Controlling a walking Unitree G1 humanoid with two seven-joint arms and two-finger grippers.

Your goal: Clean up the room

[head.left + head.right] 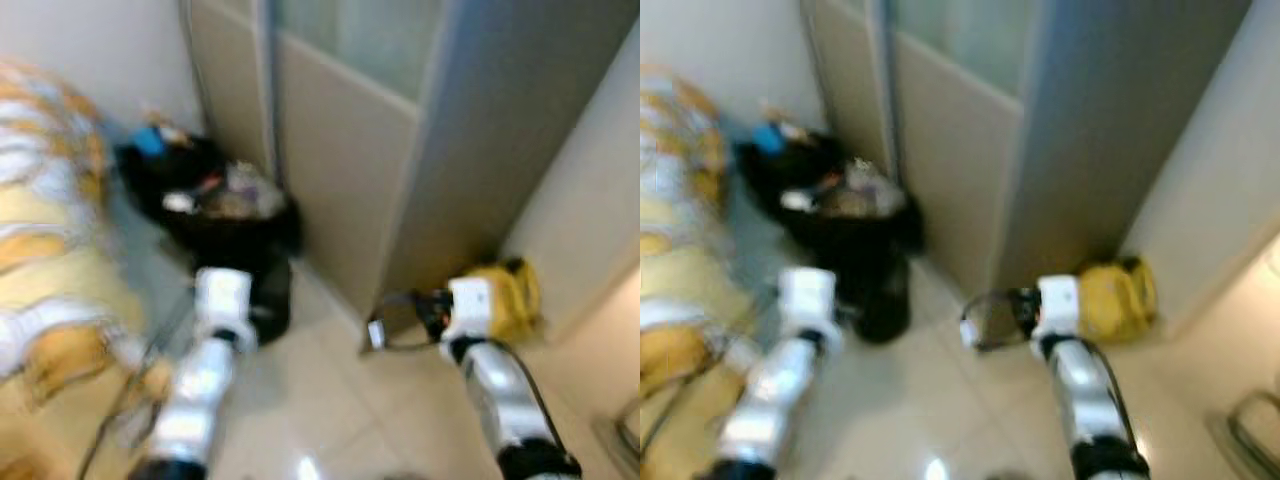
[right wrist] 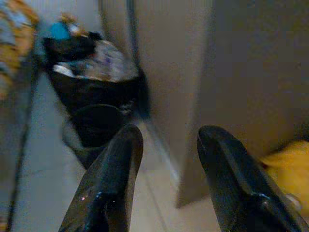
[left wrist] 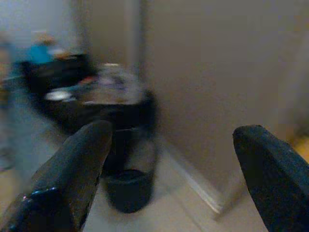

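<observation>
Because the head views are smeared with motion blur, the main risk I see is a misjudged approach: if the robot closes in on the corner at this pace, an arm could clip the overfull black trash bin [image 1: 232, 232] and spill its heaped rubbish onto the tiled floor [image 1: 310, 410], or knock into the grey door panel [image 1: 340, 150] beside it. The left gripper [image 3: 178, 159] is spread wide, its 2 black fingers [image 3: 72, 169] far apart with nothing between them, touching nothing, and it points at the bin from a little way off. The right gripper [image 2: 166, 164] is also parted, though less widely, and it too holds nothing; in the head views something thin and looped seems to hang near its tip, but the blur is too heavy to say what it is or whether it touches the fingers. Outward from the grippers, the bin stands in the corner against the wall, stuffed to the brim with mixed waste and a blue item [image 1: 150, 140] just behind it. A yellow bag-like object [image 1: 510, 295] lies on the floor against the wall just beyond the right arm, and a yellow-and-white patterned cloth [image 1: 50, 230] spreads on the robot's left; a swinging left arm could snag it.
</observation>
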